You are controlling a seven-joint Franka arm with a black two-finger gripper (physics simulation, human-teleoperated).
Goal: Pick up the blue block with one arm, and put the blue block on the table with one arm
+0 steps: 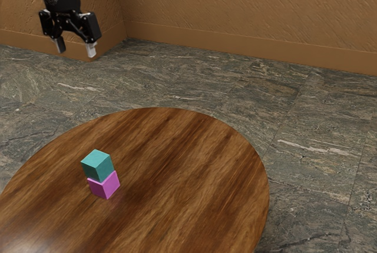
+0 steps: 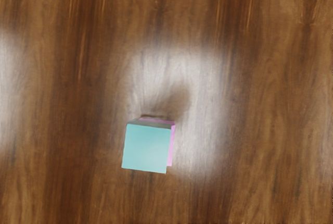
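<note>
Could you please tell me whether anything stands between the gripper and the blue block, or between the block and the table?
Nothing visible separates the open gripper from the blue block. Beneath that block, the pink block stands between it and the table.

Glossy streaked wood table [image 1: 194, 165], smooth matt teal block [image 1: 97, 166], rough brown wall [image 1: 247, 6]

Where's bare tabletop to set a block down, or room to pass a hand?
Bare table: from the stack to the rim on the exterior view's right, and to the far rim. Crowded: only where the blue block sits on the pink block. Air between open tool and stack looks passable.
</note>
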